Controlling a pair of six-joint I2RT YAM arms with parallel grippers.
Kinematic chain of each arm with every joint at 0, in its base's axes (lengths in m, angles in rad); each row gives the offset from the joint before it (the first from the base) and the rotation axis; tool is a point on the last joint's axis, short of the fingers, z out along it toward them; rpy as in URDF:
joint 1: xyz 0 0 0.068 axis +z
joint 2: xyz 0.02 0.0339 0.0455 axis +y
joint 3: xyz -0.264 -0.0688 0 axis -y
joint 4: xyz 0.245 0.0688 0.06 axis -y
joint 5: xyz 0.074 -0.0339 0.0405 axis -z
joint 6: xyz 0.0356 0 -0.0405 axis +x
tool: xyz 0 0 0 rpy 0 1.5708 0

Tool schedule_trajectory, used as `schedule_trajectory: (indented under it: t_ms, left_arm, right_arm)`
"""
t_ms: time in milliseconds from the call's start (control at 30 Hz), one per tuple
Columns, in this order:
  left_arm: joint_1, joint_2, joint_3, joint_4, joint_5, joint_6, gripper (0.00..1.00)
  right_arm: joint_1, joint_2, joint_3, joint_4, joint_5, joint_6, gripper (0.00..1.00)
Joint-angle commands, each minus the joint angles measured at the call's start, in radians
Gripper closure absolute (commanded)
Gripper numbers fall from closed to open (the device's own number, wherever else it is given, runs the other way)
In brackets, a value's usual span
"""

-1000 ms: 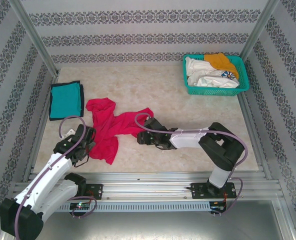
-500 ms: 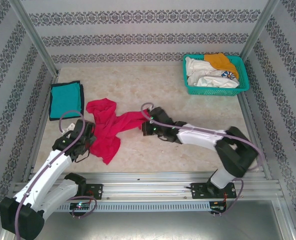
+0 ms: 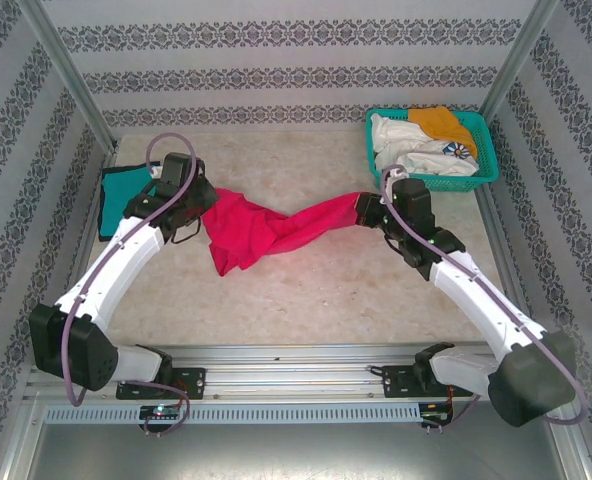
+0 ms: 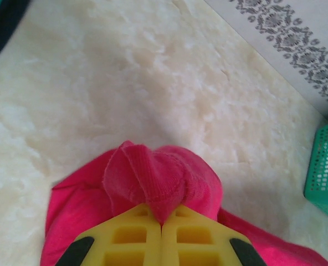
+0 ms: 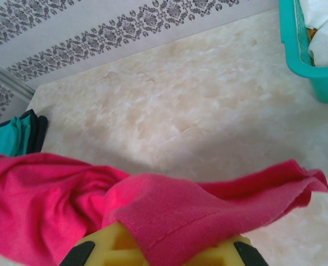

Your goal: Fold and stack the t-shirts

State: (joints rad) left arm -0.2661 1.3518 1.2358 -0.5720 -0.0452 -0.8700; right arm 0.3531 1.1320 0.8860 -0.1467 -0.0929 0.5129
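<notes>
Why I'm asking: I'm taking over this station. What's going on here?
Both arms are holding one pink-red t-shirt, drawn out between them over the table with a twist in the middle. The left gripper is shut on one end, the right gripper on the other. A folded teal t-shirt lies at the left edge. White and orange t-shirts sit in the basket at the far right.

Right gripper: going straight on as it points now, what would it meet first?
Apart from the pink-red t-shirt pinched in its jaws, the right gripper would likely meet bare table first, then the patterned back wall; depth is unclear.
</notes>
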Motion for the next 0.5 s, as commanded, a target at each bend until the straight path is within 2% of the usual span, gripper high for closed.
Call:
schedule_trajectory:
  t_ms: [0,300,467]
  left_arm:
    - [0.014,-0.050,-0.015,-0.007,0.030,0.044,1.00]
    - [0.071,-0.185,-0.066,-0.104,0.011,0.039,0.98]
    - [0.171,-0.133,-0.019,-0.059,0.102,0.034,0.98]
  right_arm:
    - [-0.007,-0.104,-0.026,-0.040,-0.003,-0.022,1.00]
    - [-0.061,-0.301,-0.067,-0.163,0.060,-0.056,1.00]
    - [-0.152,-0.253,0.015,-0.161,0.010,-0.081,1.00]
